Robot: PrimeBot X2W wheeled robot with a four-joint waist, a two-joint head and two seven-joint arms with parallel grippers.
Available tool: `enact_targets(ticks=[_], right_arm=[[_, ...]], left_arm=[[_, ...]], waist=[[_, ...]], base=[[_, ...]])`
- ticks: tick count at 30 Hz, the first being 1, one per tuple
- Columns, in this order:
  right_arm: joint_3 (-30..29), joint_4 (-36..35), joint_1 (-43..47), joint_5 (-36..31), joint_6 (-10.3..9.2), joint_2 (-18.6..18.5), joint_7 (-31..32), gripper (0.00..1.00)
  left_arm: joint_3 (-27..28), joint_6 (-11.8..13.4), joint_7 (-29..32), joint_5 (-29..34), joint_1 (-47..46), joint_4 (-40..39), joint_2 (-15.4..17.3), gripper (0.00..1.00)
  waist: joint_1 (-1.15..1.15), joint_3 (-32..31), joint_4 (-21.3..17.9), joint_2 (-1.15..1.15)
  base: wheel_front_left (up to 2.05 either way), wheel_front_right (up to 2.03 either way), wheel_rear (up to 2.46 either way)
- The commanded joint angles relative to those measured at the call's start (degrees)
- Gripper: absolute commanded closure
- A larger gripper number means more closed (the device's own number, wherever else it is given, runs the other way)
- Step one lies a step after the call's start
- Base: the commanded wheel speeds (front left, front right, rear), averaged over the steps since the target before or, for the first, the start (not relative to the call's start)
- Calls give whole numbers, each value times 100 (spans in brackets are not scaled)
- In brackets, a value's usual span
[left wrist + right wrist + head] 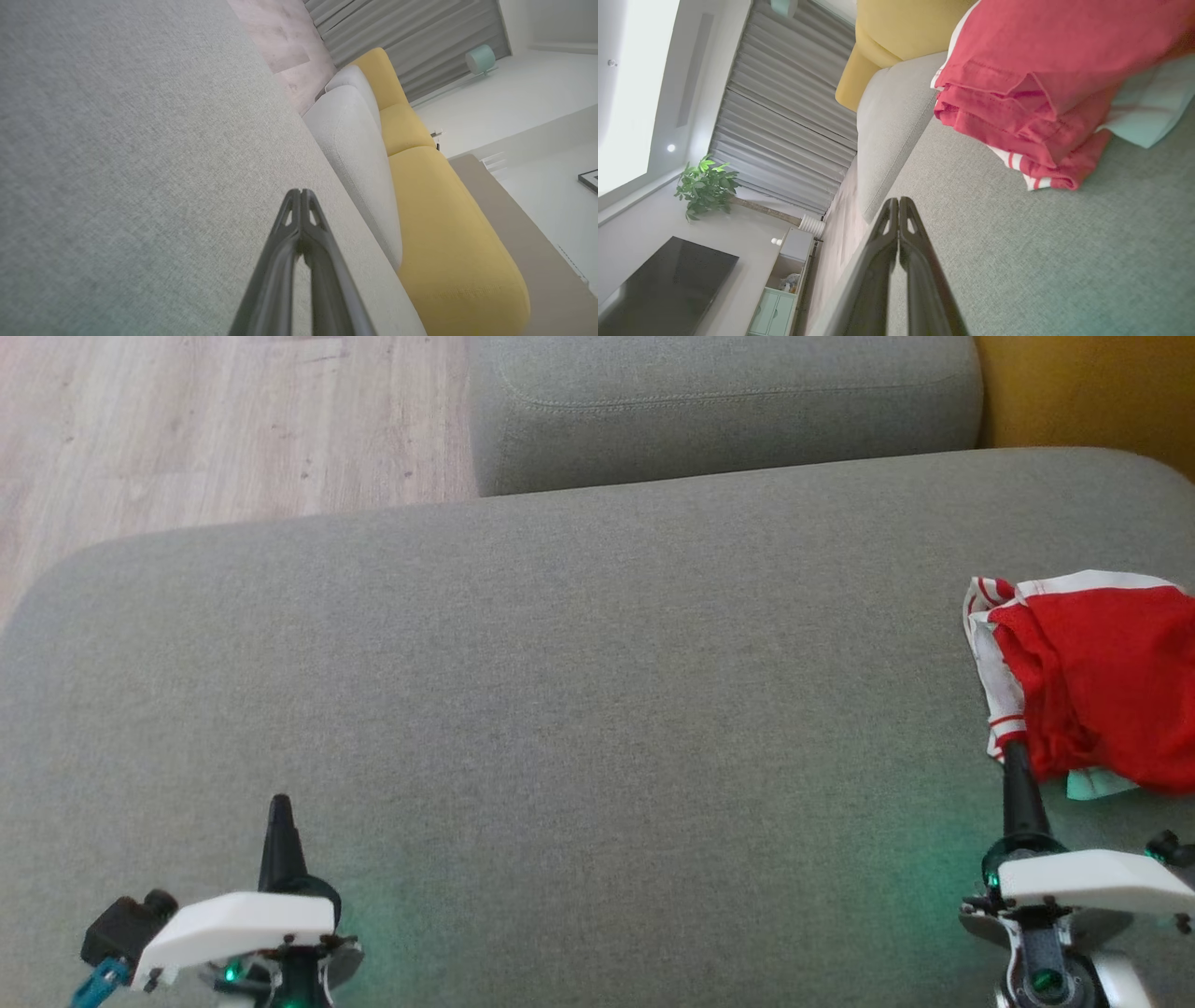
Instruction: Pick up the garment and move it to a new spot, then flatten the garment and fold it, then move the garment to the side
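Note:
The garment (1097,677) is red with white striped trim, lying in a folded bundle at the right edge of the grey sofa seat (579,691). My right gripper (1013,749) is shut and empty, its tip just at the garment's near-left corner in the head view. In the right wrist view the garment (1045,93) lies ahead and to the right of the shut fingertips (899,201), apart from them. My left gripper (280,803) is shut and empty over bare cushion at the lower left; its fingertips (301,193) press together.
A grey back cushion (728,401) and a yellow cushion (1083,392) stand behind the seat. Wooden floor (187,429) lies beyond the seat's far-left edge. A plant (707,186), a television and a cabinet stand across the room.

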Motion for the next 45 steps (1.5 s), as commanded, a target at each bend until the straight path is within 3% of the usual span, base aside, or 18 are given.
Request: enact_targets(ticks=[1,45], right_arm=[[30,-222,-292,195,-3,-108,39,100],[-325,-286,-420,3021,-4,-102,765,100]], left_arm=[[188,-67,61,-156,-273,-210,52,100],[916,-463,799,-2622,-314,-342,51,100]], waist=[[0,-3,2,0],[0,-101,48,0]], base=[[0,0,0],[0,0,0]])
